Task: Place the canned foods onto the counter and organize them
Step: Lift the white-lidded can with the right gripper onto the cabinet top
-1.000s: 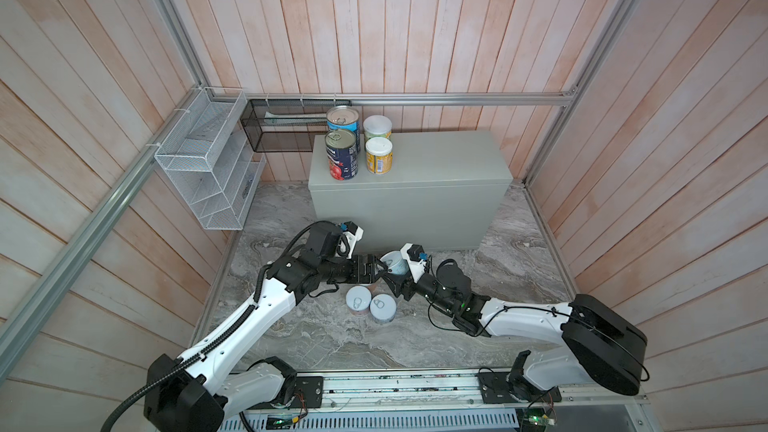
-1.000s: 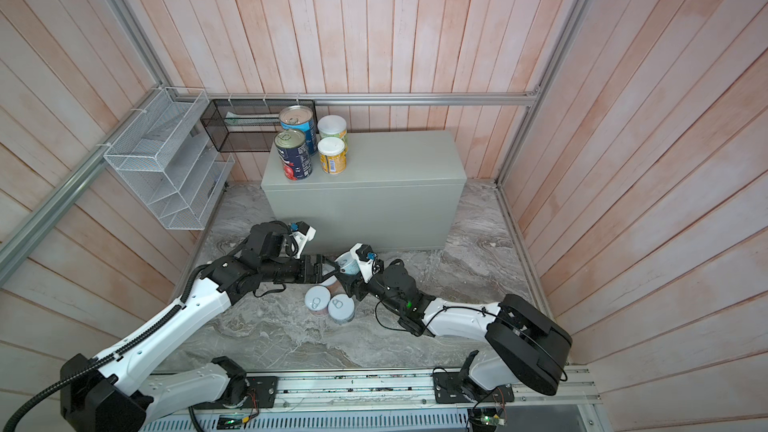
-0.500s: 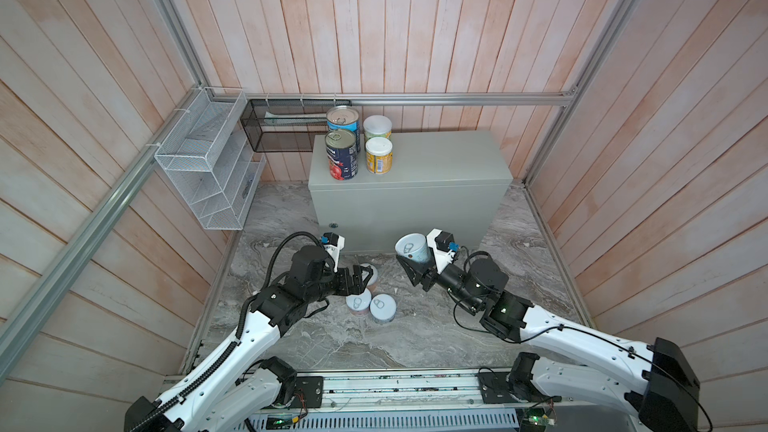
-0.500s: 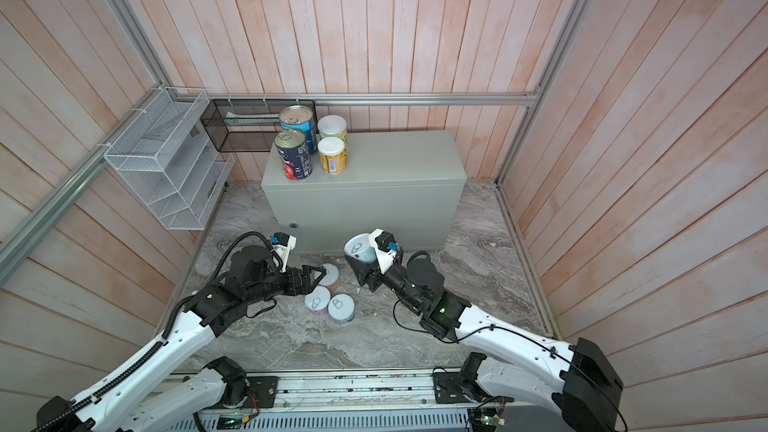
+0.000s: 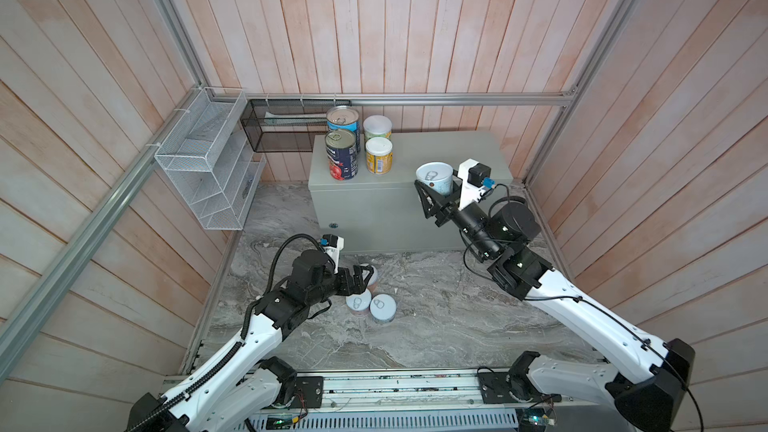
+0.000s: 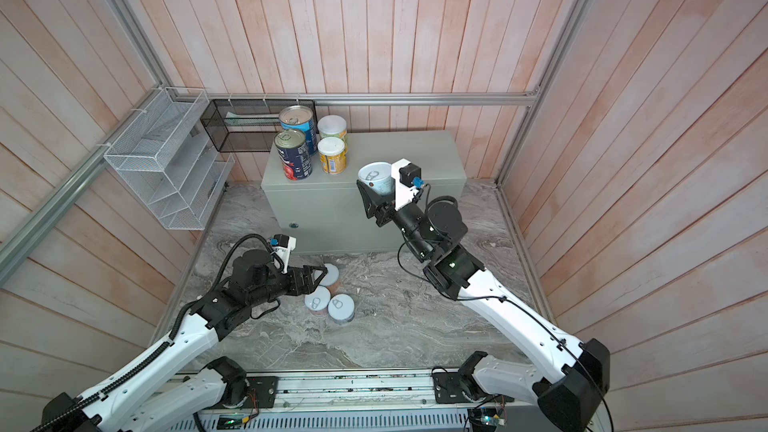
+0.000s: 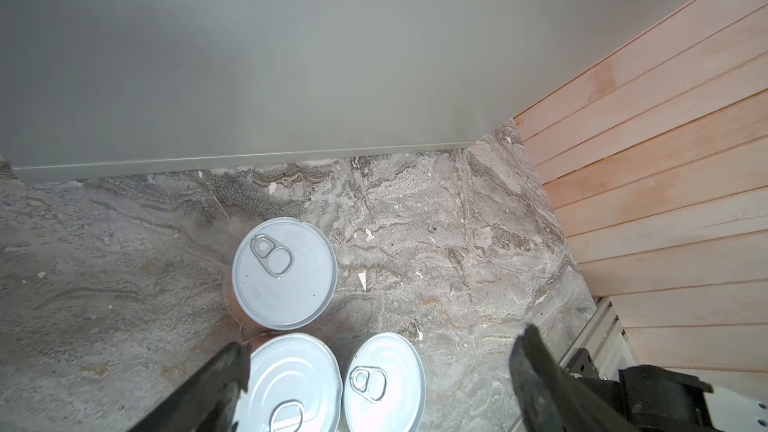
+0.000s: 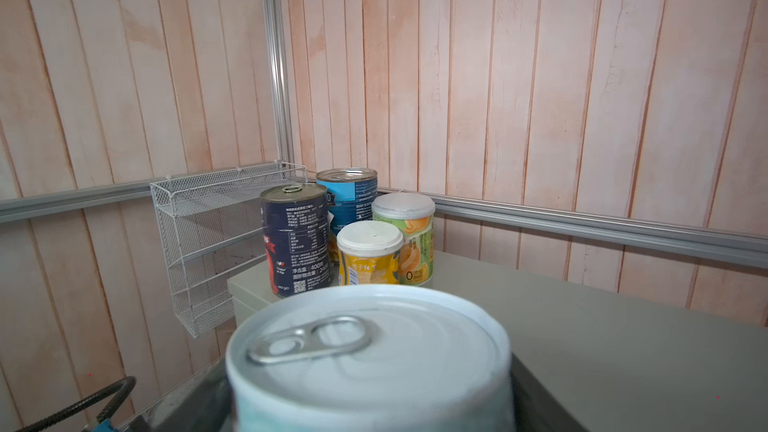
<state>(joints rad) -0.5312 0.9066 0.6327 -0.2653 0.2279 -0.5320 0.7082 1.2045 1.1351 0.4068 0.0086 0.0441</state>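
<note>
Operator: Where's my can?

Spotter: Your right pincer (image 5: 440, 193) is clamped on a short pull-tab can (image 5: 434, 174), raised over the tabletop's (image 5: 449, 151) near edge. Your left pincer (image 5: 362, 277) gapes above three floor cans (image 5: 382, 307). Probably rigid, slick, weighty: squeeze mid-wall.

Wire racks line a timber-clad stall

A white wire rack (image 5: 208, 168) with tiered shelves hangs on the left plank wall (image 5: 104, 89). A black mesh basket (image 5: 286, 126) sits beside it at the corner, under the aluminium rail (image 5: 457, 98). Small white flecks (image 7: 363, 280) dot the grey marble-patterned floor (image 5: 436, 326).
</note>
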